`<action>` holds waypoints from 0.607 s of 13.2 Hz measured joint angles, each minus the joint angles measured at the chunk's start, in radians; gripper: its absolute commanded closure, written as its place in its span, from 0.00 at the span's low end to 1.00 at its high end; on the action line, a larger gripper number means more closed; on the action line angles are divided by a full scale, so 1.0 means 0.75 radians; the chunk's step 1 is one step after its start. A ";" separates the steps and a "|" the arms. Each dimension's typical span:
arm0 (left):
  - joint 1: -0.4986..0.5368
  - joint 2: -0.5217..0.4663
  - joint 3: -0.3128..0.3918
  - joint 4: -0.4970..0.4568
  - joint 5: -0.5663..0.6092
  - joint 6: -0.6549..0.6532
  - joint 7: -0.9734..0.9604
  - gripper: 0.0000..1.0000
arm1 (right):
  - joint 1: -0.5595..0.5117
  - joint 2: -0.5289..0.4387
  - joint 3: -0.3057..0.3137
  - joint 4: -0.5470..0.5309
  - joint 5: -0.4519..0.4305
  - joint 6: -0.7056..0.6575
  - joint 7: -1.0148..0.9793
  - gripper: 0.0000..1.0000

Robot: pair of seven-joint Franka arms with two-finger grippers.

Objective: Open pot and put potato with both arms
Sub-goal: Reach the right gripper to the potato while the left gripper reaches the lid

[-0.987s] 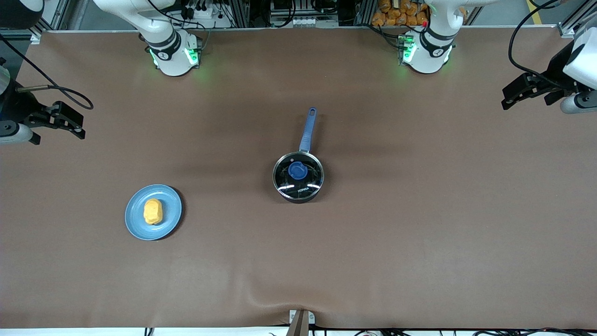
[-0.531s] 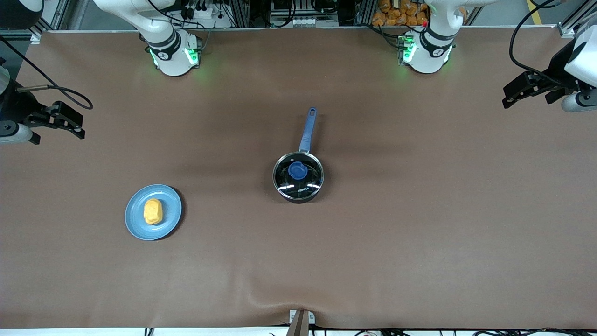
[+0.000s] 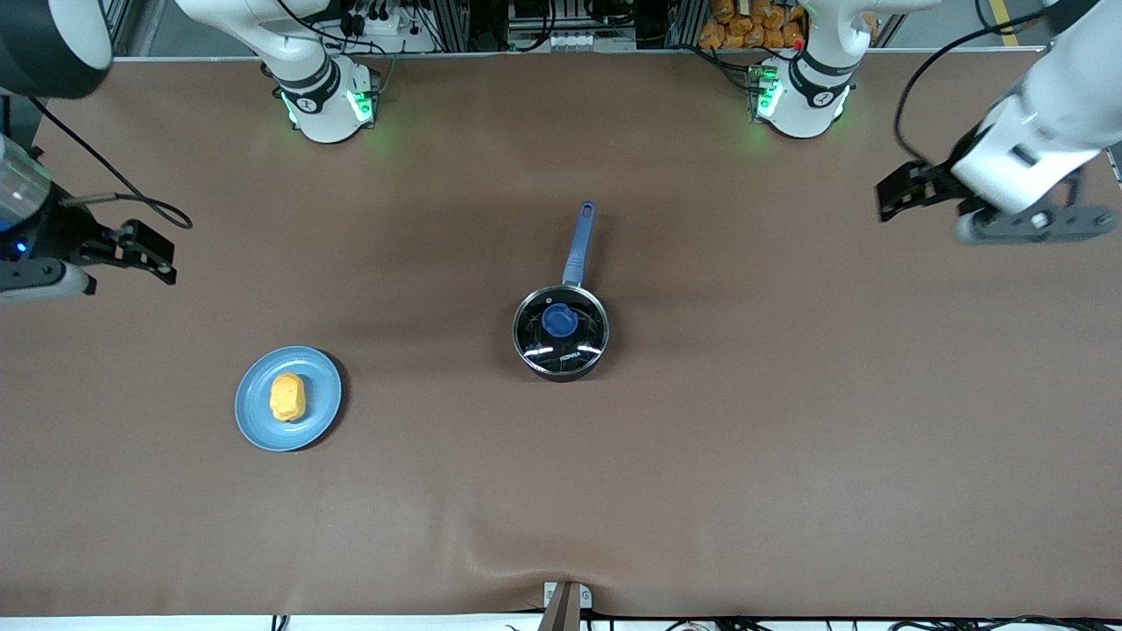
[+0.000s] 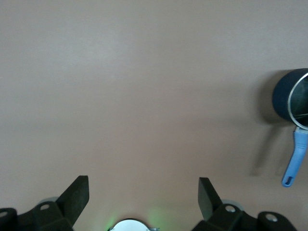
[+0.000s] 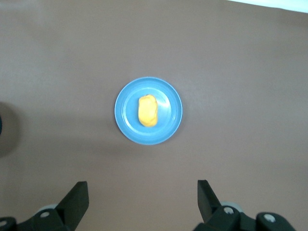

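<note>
While both arms hang out at the counter's ends, one pot [image 3: 560, 333] sits at mid-counter [image 3: 789, 438], upright, black body, clear glass lid [image 3: 561, 331] on it, one blue knob [image 3: 559, 320] at lid center. One long blue handle [image 3: 579, 244] points away from the front camera toward the bases. Pot also shows at the edge of the left wrist view [image 4: 292, 98], handle [image 4: 295, 158] included.

One potato [image 3: 287, 397], yellow-orange, lumpy, lies on one flat light-blue plate [image 3: 320, 416]. Plate is toward the right arm's end of the counter, well apart from the pot and a bit nearer the front camera. Right wrist view has potato [image 5: 147, 110] centered on plate [image 5: 171, 120], nothing touching it.

Two arms, two hands. Right hand [image 3: 145, 250] is up over bare counter at the right arm's end, farther from the front camera than the plate, empty; its wrist view shows the two fingers [image 5: 77, 198] spread wide. Left hand [image 3: 907, 191] is up over bare counter at the left arm's end, well apart from the pot, empty; its wrist view shows fingers [image 4: 78, 192] spread wide too. Two white bases with green lights at the counter's top edge: right arm's [image 3: 326, 101], left arm's [image 3: 802, 92].
</note>
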 measured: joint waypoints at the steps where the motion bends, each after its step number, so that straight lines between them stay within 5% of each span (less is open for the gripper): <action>1: -0.039 0.054 -0.003 0.040 0.000 0.002 -0.059 0.00 | 0.000 0.006 0.000 -0.038 0.000 0.058 0.000 0.00; 8: -0.363 0.411 -0.009 0.191 0.000 0.268 -0.786 0.00 | 0.001 0.157 0.002 -0.184 0.001 0.303 0.000 0.00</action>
